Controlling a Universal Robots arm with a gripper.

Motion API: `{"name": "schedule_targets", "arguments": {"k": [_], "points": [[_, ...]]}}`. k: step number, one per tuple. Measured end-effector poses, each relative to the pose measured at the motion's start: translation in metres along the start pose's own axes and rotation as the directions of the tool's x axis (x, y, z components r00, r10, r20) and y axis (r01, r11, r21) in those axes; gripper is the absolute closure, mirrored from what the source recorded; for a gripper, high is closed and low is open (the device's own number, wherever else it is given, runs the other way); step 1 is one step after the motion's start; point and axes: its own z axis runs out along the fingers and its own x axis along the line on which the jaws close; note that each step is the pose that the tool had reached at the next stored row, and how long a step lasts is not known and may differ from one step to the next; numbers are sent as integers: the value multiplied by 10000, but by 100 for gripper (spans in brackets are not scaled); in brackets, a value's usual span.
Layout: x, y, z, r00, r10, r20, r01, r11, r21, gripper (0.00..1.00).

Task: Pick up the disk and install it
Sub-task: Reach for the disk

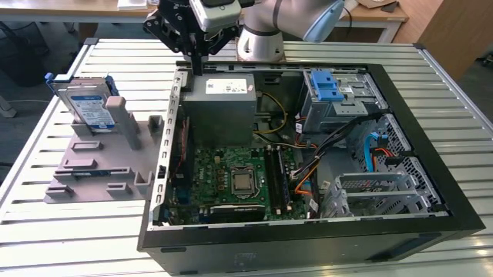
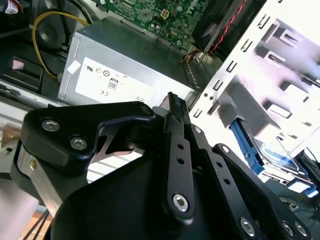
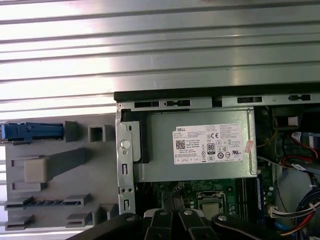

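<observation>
Broadly, a slatted silver metal worktop (image 1: pixel 77 242) carries an open black tower computer case (image 1: pixel 308 245) lying on its side, toward the edge at the exterior view's right. A grey moulded plastic fixture (image 1: pixel 92 167) lies just beside the case, toward the edge at the exterior view's left. Inside the case, a grey box-shaped power supply with a white sticker (image 1: pixel 219 109) occupies the end nearest the robot base (image 1: pixel 260 43), with a grey metal drive cage with blue latches (image 1: pixel 339 95) near it. The disk (image 1: pixel 89 107), a flat silver hard drive in a blue plastic bracket, stands on edge in the fixture, at its end toward the robot base. The black gripper (image 1: pixel 198 70) hangs above the case rim next to the power supply, well apart from the disk. Its fingers are closed together and hold nothing.
</observation>
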Motion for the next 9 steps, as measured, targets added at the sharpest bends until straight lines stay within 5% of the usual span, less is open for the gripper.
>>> {"name": "schedule_targets", "arguments": {"k": [9], "points": [[69,-4,1,10000,-1,-7,1,10000,0,89]]}}
